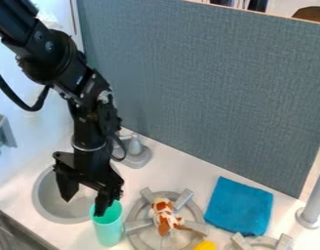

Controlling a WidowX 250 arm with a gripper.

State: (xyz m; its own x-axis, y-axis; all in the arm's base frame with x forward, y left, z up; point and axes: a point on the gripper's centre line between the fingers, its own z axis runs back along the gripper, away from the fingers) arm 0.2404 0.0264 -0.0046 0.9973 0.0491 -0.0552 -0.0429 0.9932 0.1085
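Observation:
The gripper [86, 198] hangs over the sink basin's right side with its fingers spread open and nothing visible between them. Its right fingertip overlaps the rim of an upright turquoise cup [109, 232]; whether it dips inside or touches the rim, I cannot tell. The cup stands on the counter between the sink and a round grey burner [135, 211]. On that burner lies a white and orange-brown plush animal [163, 215].
The grey sink [44, 202] lies below the arm, with a grey faucet base [138, 158] behind it. A folded blue cloth [239, 206] and a yellow object [205, 245] are to the right. A grey post [315, 202] stands at the right edge; a tall blue-grey panel [208, 93] rises behind.

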